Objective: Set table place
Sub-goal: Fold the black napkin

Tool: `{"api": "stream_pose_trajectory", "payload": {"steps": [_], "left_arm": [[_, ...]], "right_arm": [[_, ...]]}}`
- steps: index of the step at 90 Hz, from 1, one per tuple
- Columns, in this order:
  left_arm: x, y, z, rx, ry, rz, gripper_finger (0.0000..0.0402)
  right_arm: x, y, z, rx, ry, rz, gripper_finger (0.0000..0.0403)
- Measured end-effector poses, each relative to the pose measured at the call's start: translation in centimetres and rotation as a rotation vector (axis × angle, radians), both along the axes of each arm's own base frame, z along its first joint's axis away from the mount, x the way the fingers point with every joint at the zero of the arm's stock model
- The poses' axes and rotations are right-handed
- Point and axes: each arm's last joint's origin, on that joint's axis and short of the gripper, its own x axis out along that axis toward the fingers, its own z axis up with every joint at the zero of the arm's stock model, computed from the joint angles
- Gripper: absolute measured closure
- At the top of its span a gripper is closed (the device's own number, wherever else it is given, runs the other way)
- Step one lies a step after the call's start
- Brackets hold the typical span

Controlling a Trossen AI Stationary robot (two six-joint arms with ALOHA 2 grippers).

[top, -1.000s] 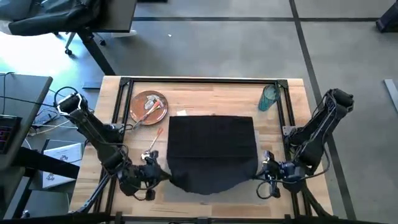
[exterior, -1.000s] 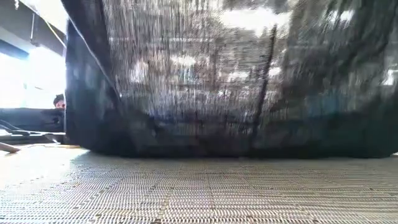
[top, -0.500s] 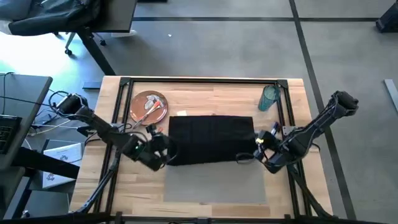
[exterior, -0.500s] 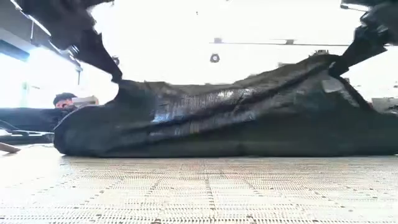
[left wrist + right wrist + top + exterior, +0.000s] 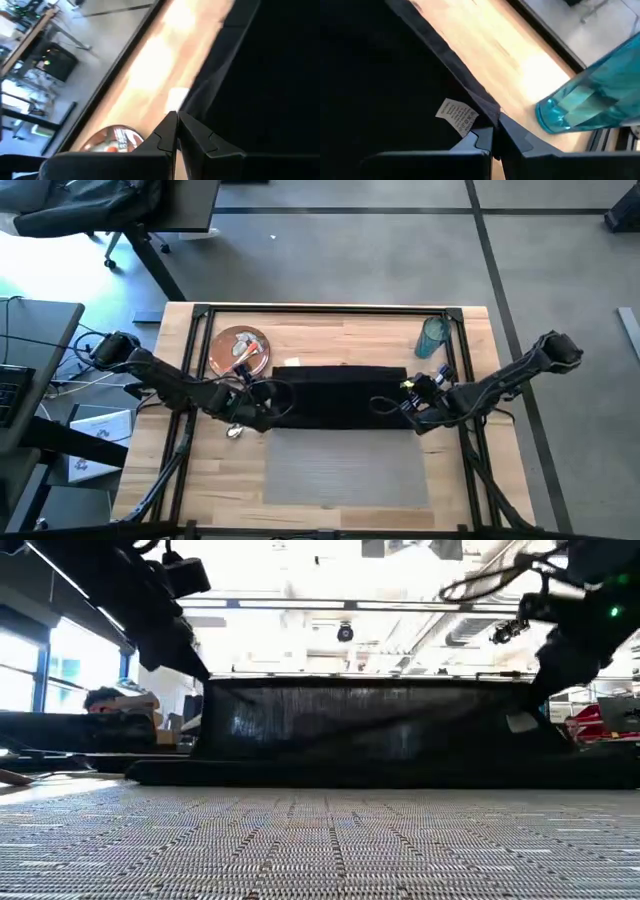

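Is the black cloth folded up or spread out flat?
Folded. The black napkin is doubled over into a narrow band, with the left gripper and right gripper pinching its ends.

Off to my side I see a grey desk (image 5: 40, 320) standing on the concrete floor (image 5: 380, 250). A tangle of cables (image 5: 72, 368) lies along the desk's near edge, and a keyboard (image 5: 8, 392) sits on top of the desk. White papers (image 5: 98, 438) lie on the floor close under the desk. Beyond the desk, well apart from it, stands a dark office chair (image 5: 70, 208). In the low view a person's head (image 5: 101, 698) shows before a bright window (image 5: 20, 680); I cannot place either against the desk.
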Motion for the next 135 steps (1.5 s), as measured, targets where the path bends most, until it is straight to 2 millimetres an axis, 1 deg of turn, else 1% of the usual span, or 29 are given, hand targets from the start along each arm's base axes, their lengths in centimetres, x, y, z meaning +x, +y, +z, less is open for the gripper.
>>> {"api": "stream_pose_trajectory", "payload": {"steps": [17, 38, 66, 97, 107, 117, 126, 135], "left_arm": [[0.0, 0.5, 0.0, -0.004, -0.004, 0.031, 0.0402], [0.0, 0.4, -0.1, -0.033, -0.01, 0.033, 0.0402], [-1.8, -0.2, 0.1, -0.061, 0.021, 0.117, 0.0402], [-1.1, -0.3, 0.2, -0.078, 0.007, 0.076, 0.0398], [-0.2, -0.1, 0.2, -0.165, 0.014, 0.026, 0.0377], [0.9, 0.4, 0.1, -0.277, 0.032, -0.071, 0.0339], [1.2, 1.4, -0.4, -0.317, 0.134, -0.163, 0.0301], [0.9, 2.3, -1.5, -0.291, 0.275, -0.226, 0.0271]], "right_arm": [[0.6, -0.9, -1.2, -0.003, 0.01, 0.033, 0.0403], [0.8, -1.7, -1.3, -0.029, 0.07, 0.042, 0.0403], [0.8, -1.8, -1.3, -0.008, 0.091, 0.055, 0.0403], [0.9, -1.7, -1.4, -0.003, 0.099, 0.074, 0.0402], [0.9, -1.7, -1.4, 0.004, 0.097, 0.075, 0.0395], [1.0, -1.6, -1.4, 0.033, 0.094, 0.081, 0.0379], [1.0, -1.6, -1.4, 0.041, 0.095, 0.083, 0.036], [1.0, -1.6, -1.4, 0.045, 0.094, 0.083, 0.0341]]}}
